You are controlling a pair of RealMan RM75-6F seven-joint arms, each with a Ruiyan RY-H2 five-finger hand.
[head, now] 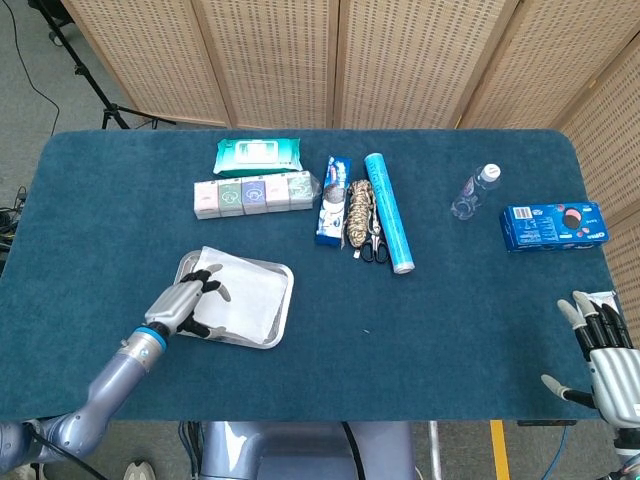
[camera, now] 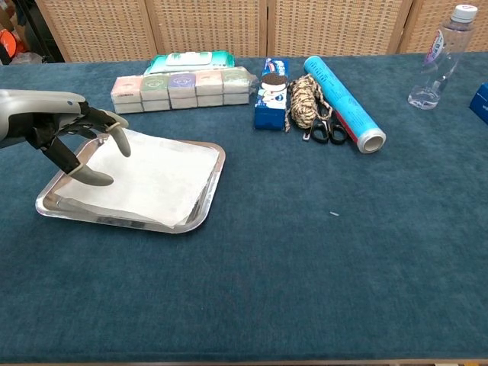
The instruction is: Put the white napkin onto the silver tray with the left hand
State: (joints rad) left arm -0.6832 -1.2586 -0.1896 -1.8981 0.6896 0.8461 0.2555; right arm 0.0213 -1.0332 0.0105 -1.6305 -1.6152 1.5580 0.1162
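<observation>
- Fingers (camera: 114,134) of left hand (camera: 57,126) spread, holding nothing, hovering over tray's (camera: 200,210) left edge.
- Napkin (camera: 149,177) lies flat in tray; release looks complete.
- Right hand (head: 612,365) idle, fingers apart.

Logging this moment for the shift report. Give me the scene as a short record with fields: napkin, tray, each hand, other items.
napkin: white napkin lies on the tray, one corner over the far left rim
tray: silver tray on the blue table
left hand: left hand over the tray's left side, fingers spread, holding nothing
right hand: right hand at the table's near right edge, fingers spread, empty
other items: water bottle, foil roll, scissors
</observation>
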